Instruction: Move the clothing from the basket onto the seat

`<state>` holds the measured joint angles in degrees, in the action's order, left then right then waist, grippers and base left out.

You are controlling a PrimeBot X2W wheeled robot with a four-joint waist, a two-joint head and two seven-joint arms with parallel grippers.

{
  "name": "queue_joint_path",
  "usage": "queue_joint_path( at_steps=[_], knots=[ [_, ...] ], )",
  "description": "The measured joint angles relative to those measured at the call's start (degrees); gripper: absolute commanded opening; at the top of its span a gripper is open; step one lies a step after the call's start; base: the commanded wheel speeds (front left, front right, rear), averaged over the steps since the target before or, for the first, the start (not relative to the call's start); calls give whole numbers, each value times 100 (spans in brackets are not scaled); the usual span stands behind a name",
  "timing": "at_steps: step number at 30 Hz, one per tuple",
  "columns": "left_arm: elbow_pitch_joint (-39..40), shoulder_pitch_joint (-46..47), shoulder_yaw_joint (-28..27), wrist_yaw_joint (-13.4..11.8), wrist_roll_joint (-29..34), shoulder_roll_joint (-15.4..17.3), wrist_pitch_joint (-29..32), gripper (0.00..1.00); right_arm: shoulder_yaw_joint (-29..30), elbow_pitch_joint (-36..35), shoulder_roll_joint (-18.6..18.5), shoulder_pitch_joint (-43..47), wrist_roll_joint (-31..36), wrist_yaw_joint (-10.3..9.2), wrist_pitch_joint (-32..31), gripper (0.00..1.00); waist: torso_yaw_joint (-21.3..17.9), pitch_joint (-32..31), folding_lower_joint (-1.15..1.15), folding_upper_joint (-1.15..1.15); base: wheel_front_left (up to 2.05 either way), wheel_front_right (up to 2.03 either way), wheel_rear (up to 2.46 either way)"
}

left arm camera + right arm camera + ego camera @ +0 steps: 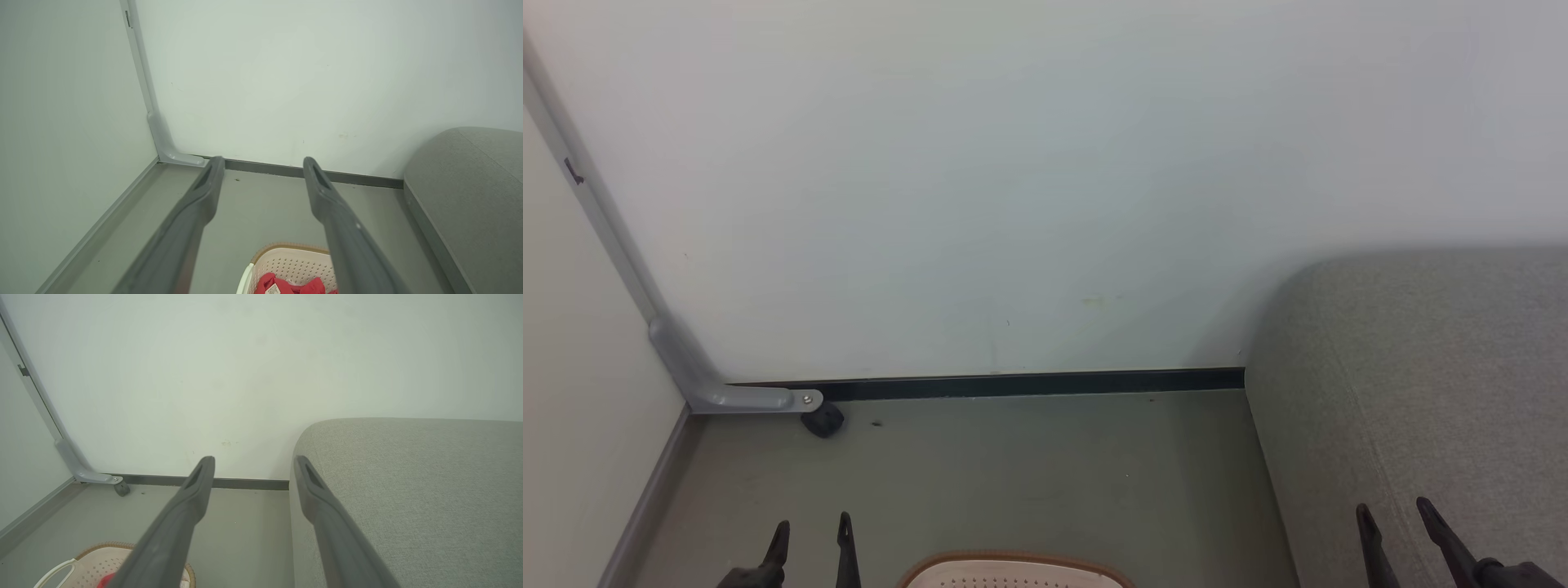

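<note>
While left gripper [814, 524] and right gripper [1393, 508] are gaping wide, crumpled red clothing [286, 287] is lying in the perforated, brown-rimmed basket [294, 265]

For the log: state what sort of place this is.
Likely a corner of a plain indoor room, perhaps a home mock-up: a grey upholstered seat by a bare white wall, and a laundry basket of red clothing on the floor.

One basket [1013, 560], one seat [1421, 367], one left pincer [814, 523], one right pincer [1392, 506].
</note>
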<state>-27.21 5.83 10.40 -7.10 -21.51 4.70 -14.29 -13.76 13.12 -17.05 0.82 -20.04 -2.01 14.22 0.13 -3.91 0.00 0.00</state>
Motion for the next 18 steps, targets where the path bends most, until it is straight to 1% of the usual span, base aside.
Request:
queue_joint_path(
  at_steps=[18],
  knots=[
    [-23,0,-65,0,100,-91,0,100,74,-29,2,-2,-1,-2,0,100,-21,20,0,0,0,0,0]
  ],
)
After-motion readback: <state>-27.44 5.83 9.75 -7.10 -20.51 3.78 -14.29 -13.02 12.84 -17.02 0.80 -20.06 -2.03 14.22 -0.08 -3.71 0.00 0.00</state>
